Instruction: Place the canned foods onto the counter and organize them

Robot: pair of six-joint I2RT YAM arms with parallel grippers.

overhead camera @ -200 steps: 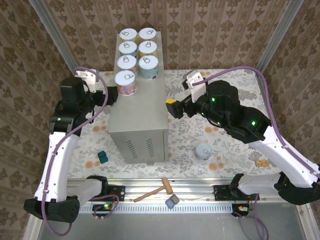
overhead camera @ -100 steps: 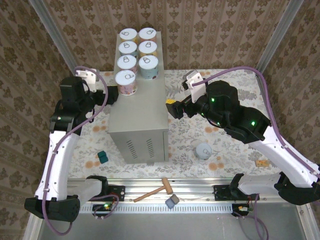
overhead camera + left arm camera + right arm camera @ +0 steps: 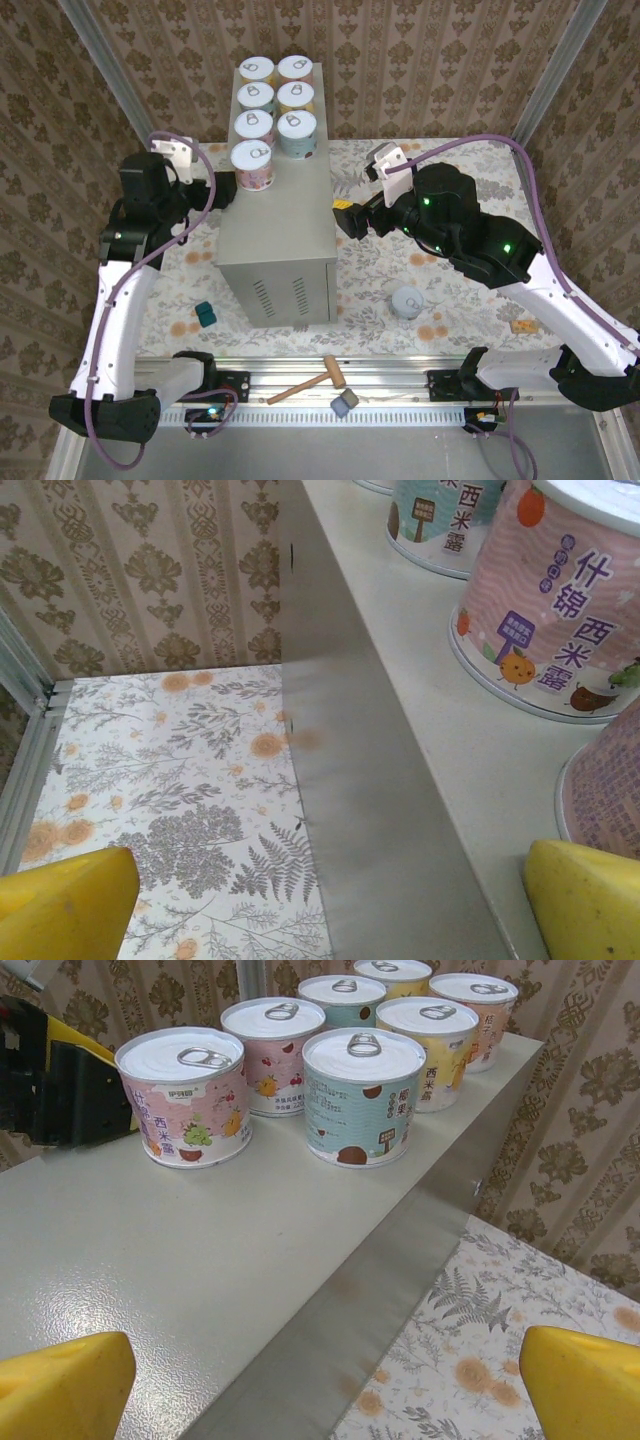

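Note:
Several cans stand in two rows at the far end of the counter (image 3: 278,225); the nearest are a pink one (image 3: 252,165) and a teal one (image 3: 297,132). One grey can (image 3: 406,301) stands on the floral floor to the counter's right. My left gripper (image 3: 222,188) is open at the counter's left edge, beside the pink can (image 3: 560,610), its yellow fingers (image 3: 65,905) straddling the edge. My right gripper (image 3: 345,217) is open at the counter's right edge with nothing between its jaws. It faces the pink can (image 3: 185,1095) and teal can (image 3: 363,1095) across the bare top (image 3: 150,1250).
A wooden mallet (image 3: 308,382) and a grey block (image 3: 345,403) lie on the front rail. A teal block (image 3: 204,315) sits left of the counter, and a small orange piece (image 3: 522,326) lies at the right. Patterned walls and metal posts close in the back and sides.

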